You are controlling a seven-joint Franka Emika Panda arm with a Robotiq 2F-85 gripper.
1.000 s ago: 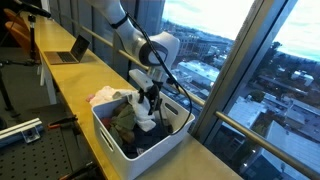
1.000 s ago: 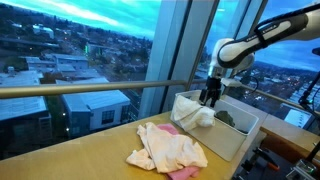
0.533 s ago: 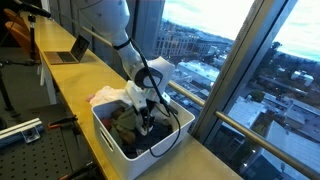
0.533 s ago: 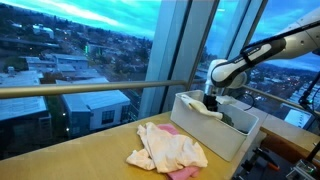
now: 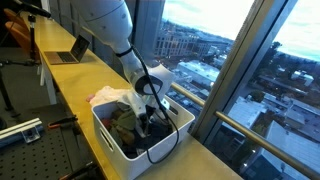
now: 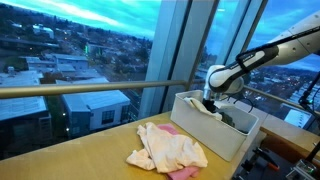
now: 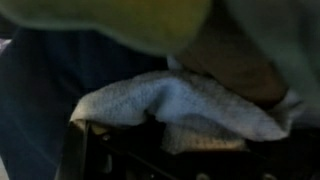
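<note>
My gripper (image 5: pixel 148 122) is lowered into a white bin (image 5: pixel 110 142) full of dark and light clothes, on a long wooden counter by the window. In the other exterior view the gripper (image 6: pixel 210 104) dips behind the bin's (image 6: pixel 215 135) rim. The wrist view is very close and dim. In it a white towel-like cloth (image 7: pixel 180 105) lies right at the jaws over dark fabric, with a yellowish garment above. One dark finger (image 7: pixel 75 155) shows at the lower left. How far apart the jaws stand is hidden by cloth and shadow.
A loose pile of cream and pink clothes (image 6: pixel 170 148) (image 5: pixel 108 97) lies on the counter beside the bin, seen also behind the bin. A laptop (image 5: pixel 70 50) sits farther along the counter. A glass wall with a railing (image 6: pixel 90 88) runs close behind.
The arm has come down from above the bin into it. A white cloth that was below the gripper a second ago now lies in the bin.
</note>
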